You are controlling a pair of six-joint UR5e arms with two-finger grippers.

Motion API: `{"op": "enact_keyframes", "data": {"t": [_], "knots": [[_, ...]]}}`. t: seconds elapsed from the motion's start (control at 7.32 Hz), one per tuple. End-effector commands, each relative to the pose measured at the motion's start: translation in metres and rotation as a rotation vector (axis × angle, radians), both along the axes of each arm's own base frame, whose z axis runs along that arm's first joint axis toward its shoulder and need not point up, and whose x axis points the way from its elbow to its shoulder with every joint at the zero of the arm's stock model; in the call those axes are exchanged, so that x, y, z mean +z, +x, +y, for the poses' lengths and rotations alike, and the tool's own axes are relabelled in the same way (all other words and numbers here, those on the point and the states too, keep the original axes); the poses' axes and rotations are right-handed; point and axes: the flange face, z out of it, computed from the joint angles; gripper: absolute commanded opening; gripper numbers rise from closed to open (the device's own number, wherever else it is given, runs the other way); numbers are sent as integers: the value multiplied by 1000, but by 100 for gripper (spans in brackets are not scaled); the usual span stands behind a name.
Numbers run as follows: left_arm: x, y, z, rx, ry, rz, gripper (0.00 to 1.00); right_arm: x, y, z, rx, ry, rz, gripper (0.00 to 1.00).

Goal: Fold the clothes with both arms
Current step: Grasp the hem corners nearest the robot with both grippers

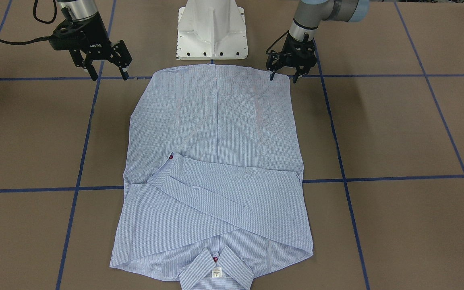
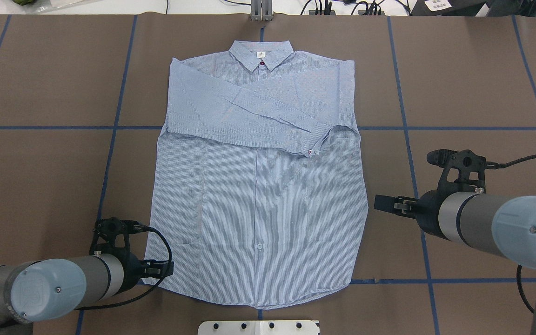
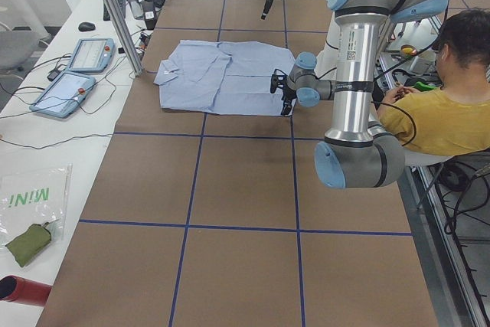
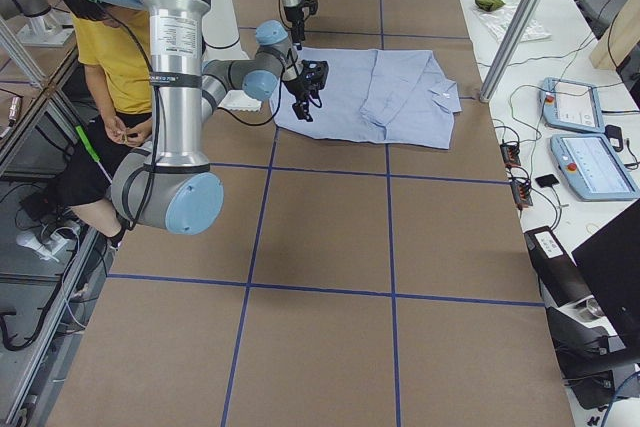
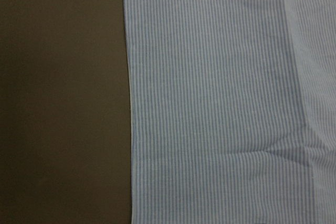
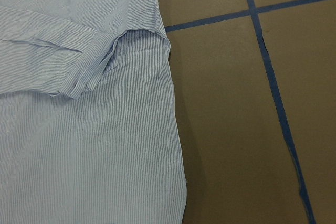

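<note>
The striped shirt [image 1: 216,161] lies flat and face up on the brown table, collar [image 2: 261,52] away from me and hem toward my base. Both sleeves are folded across the chest, with a cuff and its dark red button [image 2: 310,151] on top. My left gripper [image 1: 283,77] is open, low over the hem corner on its side [image 2: 158,270]. My right gripper [image 1: 109,74] is open and empty, raised beside the shirt's other side edge [image 2: 384,203], clear of the cloth. The left wrist view shows only the shirt's edge [image 5: 220,98]. The right wrist view shows the side edge and cuff [image 6: 79,129].
The white pedestal base [image 1: 212,30] stands just behind the hem. Blue tape lines [image 1: 336,141] cross the brown table cover. A person in a yellow top [image 3: 444,105] sits behind the robot. Tablets [image 3: 76,74] and cables lie on the white side table.
</note>
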Motion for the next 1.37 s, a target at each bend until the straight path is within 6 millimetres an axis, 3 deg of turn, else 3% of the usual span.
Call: {"op": "enact_keyframes", "data": {"t": [0.0, 0.41, 0.68, 0.82, 0.96, 1.23], "knots": [[6, 4, 3, 6, -3, -15, 83, 0, 0, 0, 1, 1, 0, 100], [8, 8, 10, 22, -5, -18, 82, 0, 0, 1, 1, 2, 1, 100], [8, 10, 14, 27, -9, -20, 61, 1, -1, 1, 2, 3, 3, 100], [9, 11, 16, 33, -11, -24, 57, 0, -2, 2, 0, 4, 3, 100], [9, 11, 16, 32, -12, -24, 47, 0, -2, 1, 2, 6, 4, 100], [7, 10, 16, 24, -22, -18, 4, 0, -2, 1, 3, 7, 4, 100]]}}
